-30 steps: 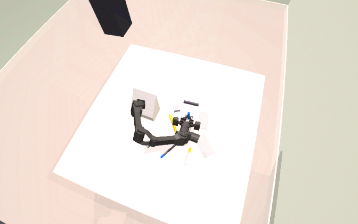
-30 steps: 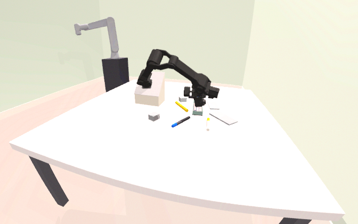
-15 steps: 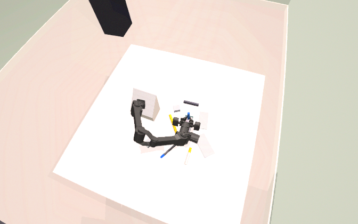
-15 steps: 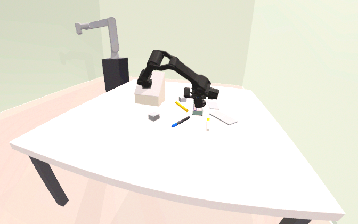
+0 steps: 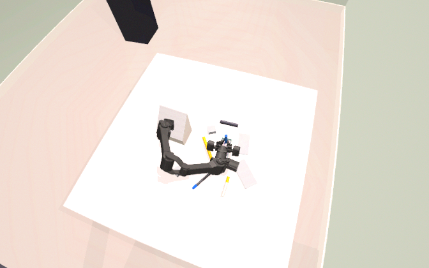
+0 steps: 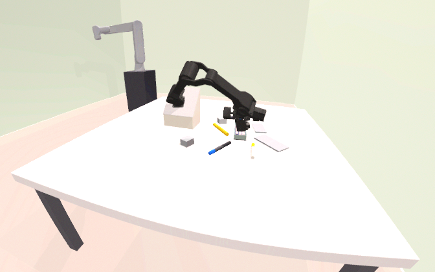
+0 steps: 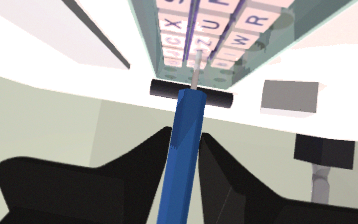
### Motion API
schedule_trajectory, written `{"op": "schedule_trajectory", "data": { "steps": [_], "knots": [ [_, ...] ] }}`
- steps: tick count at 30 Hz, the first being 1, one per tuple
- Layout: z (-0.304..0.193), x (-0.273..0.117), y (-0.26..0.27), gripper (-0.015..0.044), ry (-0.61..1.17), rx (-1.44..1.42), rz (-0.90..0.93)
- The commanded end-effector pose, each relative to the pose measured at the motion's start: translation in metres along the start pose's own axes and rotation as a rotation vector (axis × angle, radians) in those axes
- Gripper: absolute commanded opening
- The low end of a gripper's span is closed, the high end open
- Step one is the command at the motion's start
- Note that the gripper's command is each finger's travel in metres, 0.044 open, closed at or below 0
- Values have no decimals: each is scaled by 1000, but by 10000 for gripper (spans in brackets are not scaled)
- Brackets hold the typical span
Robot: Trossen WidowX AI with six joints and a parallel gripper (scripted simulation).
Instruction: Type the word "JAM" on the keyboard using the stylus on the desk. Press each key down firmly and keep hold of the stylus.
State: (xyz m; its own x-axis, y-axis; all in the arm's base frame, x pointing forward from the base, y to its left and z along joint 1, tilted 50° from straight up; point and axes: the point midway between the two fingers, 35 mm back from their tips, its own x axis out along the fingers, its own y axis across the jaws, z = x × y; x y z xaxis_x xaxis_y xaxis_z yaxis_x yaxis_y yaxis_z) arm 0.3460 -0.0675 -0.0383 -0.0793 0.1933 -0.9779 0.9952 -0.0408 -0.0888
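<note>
Tool (image 5: pixel 225 142) (image 6: pixel 241 129) (image 7: pixel 185 136) grips blue stylus (image 5: pixel 226 136) (image 7: pixel 182 150), apparently.

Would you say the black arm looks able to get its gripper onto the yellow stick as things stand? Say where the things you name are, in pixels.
Probably not yet: the gripper (image 5: pixel 225 141) (image 7: pixel 185 136) is shut on the blue stylus (image 7: pixel 182 150), though the yellow stick (image 5: pixel 206 145) (image 6: pixel 220 129) lies close by.
</note>
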Motion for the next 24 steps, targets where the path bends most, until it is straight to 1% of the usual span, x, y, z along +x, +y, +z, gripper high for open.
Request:
{"op": "schedule_trajectory", "data": {
  "steps": [1, 9, 14, 20, 22, 24],
  "knots": [
    [-1, -1, 0, 81, -4, -3, -1],
    [-33, -19, 0, 81, -3, -4, 0],
    [-32, -17, 0, 85, -7, -10, -1],
    [-32, -17, 0, 45, -7, -10, -1],
    [-30, -20, 0, 0, -7, -9, -1],
    [-28, -25, 1, 0, -7, -9, -1]
  ]
}}
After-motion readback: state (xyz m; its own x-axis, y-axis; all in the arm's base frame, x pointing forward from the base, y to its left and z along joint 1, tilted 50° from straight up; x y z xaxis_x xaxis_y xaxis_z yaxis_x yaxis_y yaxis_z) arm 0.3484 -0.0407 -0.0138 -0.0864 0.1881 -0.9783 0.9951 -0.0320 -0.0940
